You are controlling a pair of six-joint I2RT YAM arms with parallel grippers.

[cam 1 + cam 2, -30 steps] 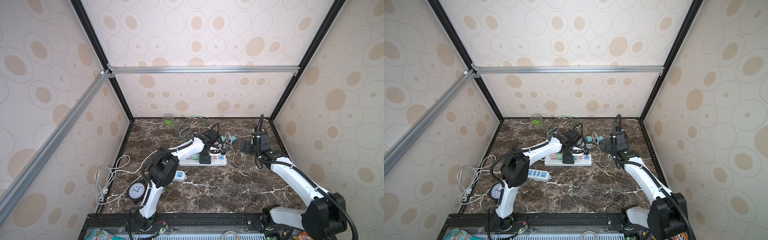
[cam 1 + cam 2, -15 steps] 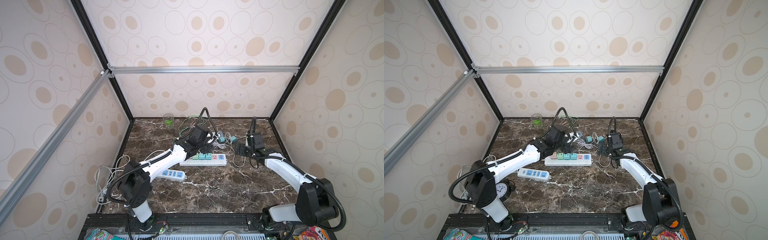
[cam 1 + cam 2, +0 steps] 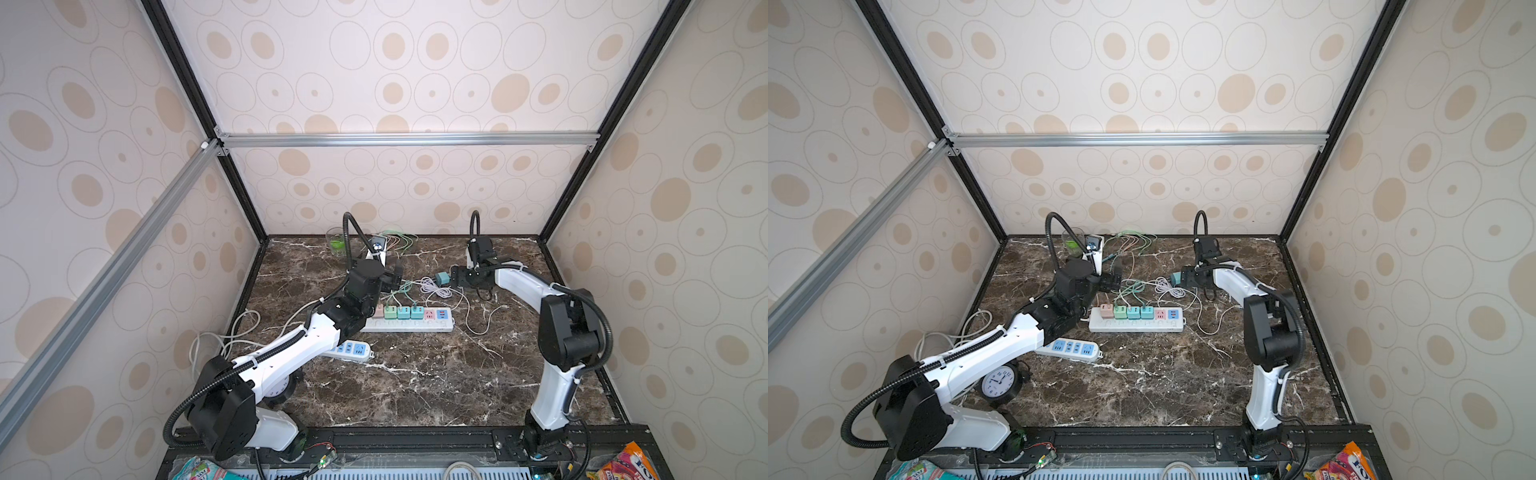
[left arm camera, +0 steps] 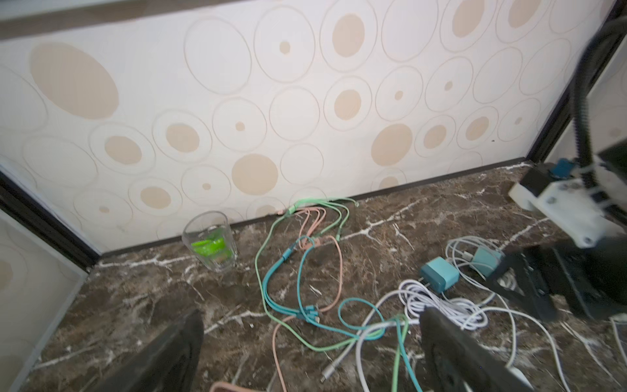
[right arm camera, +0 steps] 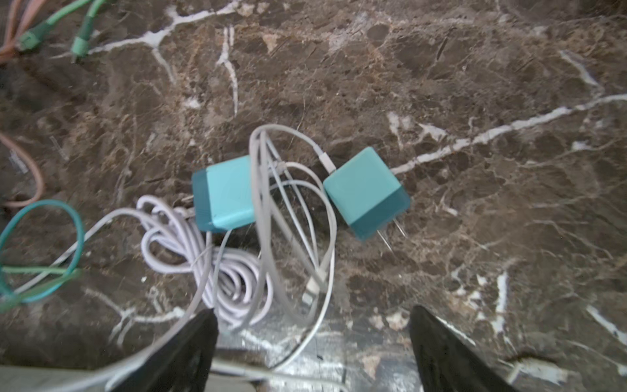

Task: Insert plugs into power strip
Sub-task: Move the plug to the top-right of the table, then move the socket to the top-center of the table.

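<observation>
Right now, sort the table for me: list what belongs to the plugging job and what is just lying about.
Job:
white power strip
seated plugs
teal plug under the white cable
teal plug with prongs showing

Lying about:
glass
clock
blue-socket strip, unused
snack packets

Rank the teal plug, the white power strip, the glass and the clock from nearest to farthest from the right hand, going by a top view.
1. teal plug: just ahead of the right hand.
2. white power strip: mid-table, toward the front.
3. glass: back left, by the wall.
4. clock: front left, clearly farthest.
</observation>
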